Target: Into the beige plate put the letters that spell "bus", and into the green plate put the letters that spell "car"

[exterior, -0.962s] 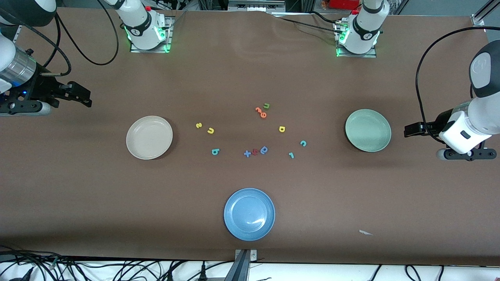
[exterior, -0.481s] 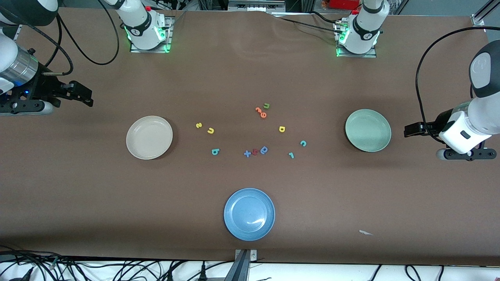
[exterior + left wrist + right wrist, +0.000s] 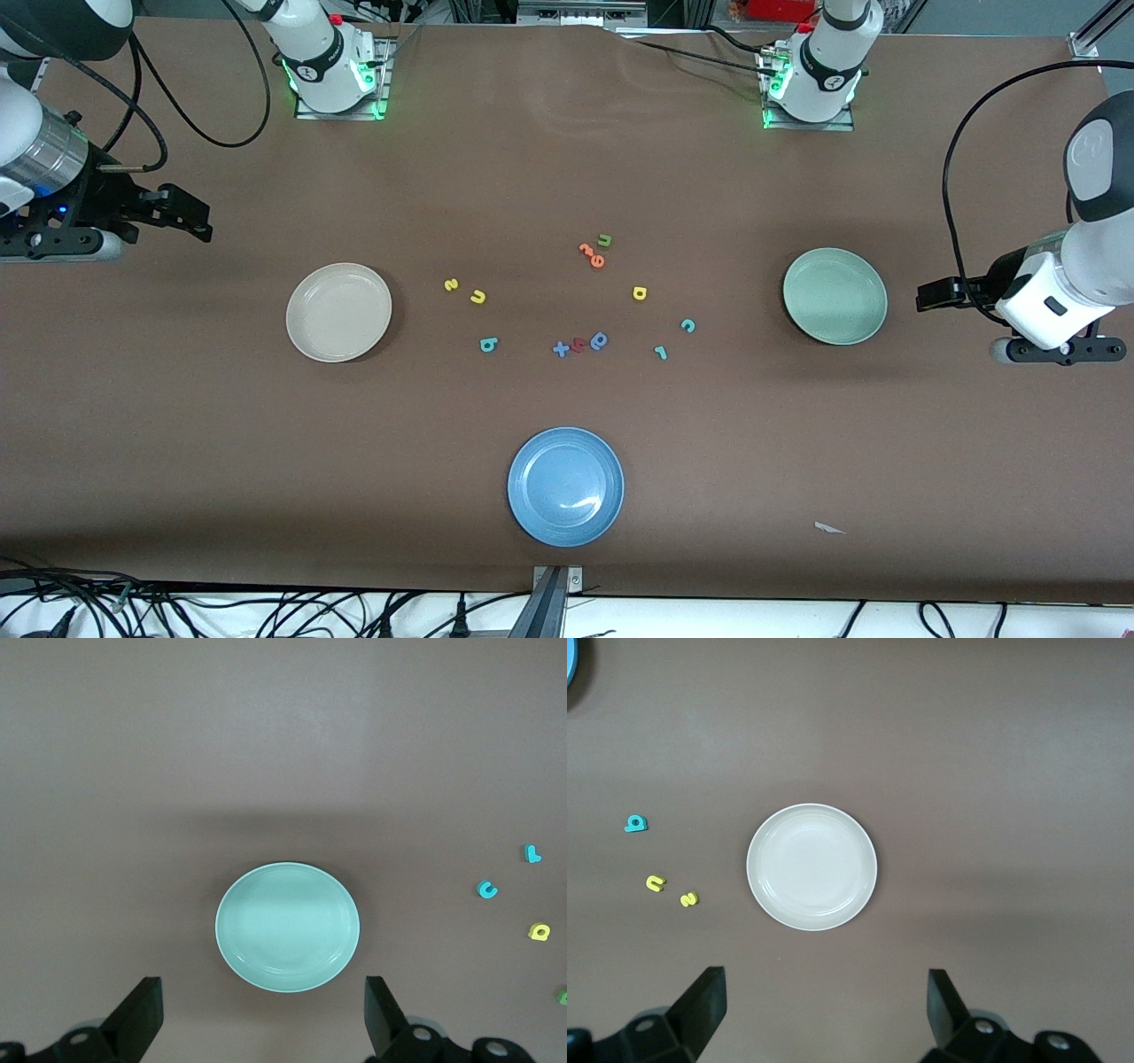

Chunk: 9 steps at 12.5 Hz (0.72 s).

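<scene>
While all three plates [image 3: 339, 312] sit level, letters [image 3: 478, 297] lie flat.

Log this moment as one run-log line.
left gripper: open, waiting | right gripper: open, waiting | beige plate: empty | green plate: empty | letters: on table

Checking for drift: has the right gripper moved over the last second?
No: the right gripper stayed still, fingers open.

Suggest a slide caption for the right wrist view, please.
Open right gripper above the empty beige plate; teal b, yellow u and s lie beside it.
</scene>
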Tool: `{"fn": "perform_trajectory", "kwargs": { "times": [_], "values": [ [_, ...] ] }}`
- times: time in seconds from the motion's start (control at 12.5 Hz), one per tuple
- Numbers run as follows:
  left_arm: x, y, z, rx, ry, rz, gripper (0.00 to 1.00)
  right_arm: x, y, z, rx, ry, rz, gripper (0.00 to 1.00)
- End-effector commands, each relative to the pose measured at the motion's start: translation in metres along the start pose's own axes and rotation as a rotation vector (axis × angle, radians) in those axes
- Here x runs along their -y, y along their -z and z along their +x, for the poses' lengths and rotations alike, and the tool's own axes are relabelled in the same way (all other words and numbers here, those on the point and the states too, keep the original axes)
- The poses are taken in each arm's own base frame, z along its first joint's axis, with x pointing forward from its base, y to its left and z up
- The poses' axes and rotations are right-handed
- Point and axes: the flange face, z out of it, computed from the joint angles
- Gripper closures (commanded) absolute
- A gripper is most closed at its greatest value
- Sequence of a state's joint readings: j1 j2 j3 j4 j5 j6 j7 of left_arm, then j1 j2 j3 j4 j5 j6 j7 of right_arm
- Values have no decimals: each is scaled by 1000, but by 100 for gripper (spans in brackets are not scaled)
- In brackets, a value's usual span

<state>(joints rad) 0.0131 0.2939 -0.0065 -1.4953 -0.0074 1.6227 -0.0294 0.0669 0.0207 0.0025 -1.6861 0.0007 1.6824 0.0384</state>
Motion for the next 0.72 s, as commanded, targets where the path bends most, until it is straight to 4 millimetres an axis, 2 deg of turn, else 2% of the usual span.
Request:
{"fn": "perform_trajectory", "kwargs": {
  "times": [0.0,0.64],
  "values": [
    [-1,2,-6,6,-22,-26,0,1,2,-6,-4,3,-16,0],
    [-1,2,-6,7,-22,-26,0,0,-14,-10,35,3,-18,0]
  ]
}}
